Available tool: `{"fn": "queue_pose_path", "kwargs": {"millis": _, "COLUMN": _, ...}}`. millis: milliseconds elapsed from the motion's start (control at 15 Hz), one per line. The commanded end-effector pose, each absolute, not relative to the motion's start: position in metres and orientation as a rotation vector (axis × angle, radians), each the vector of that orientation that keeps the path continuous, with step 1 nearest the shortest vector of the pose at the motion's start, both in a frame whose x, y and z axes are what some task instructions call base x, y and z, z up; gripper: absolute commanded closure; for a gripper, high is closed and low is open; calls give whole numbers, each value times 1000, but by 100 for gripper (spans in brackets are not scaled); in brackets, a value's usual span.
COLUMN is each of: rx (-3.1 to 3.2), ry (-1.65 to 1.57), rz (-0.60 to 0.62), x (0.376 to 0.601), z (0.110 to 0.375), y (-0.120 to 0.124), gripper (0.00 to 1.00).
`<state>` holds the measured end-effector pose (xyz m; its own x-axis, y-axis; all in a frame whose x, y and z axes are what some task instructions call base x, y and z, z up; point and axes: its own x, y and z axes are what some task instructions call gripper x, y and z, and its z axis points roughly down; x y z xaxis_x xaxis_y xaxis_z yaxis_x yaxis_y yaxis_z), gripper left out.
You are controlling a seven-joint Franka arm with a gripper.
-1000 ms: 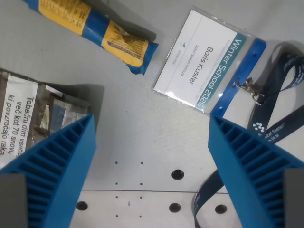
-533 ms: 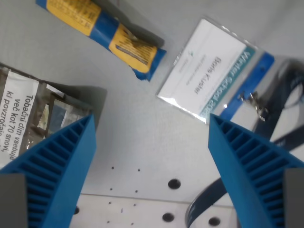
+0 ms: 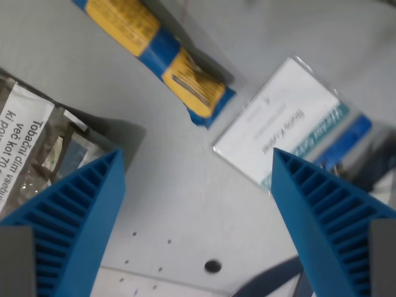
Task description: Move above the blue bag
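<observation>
Blue bag (image 3: 162, 54): blue-and-yellow packet, top of wrist view, long axis running upper left to lower right, lower end beside name badge (image 3: 286, 127). Gripper (image 3: 197, 185) spread wide, empty, below it. Bag off-centre: lies up and left of gap.

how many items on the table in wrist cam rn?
3 clearly: blue bag at top, name badge at the wrist view's right, tobacco pouch at the left. A dark strap shows at the bottom edge; more may lie outside the frame.
</observation>
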<state>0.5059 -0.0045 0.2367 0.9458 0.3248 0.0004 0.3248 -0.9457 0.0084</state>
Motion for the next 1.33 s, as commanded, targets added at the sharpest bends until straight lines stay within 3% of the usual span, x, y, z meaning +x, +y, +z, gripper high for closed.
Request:
{"fn": "queue_pose_path", "kwargs": {"millis": 67, "rx": 2973, "ry": 1010, "rz": 33, "x": 515, "z": 229, "y": 2, "gripper": 0}}
{"fn": "queue_pose_path", "kwargs": {"millis": 733, "rx": 2808, "ry": 1413, "rz": 20, "x": 535, "z": 198, "y": 26, "gripper": 0}}
{"fn": "queue_pose_path", "kwargs": {"millis": 1333, "rx": 2739, "ry": 1535, "rz": 49, "x": 548, "z": 175, "y": 41, "gripper": 0}}
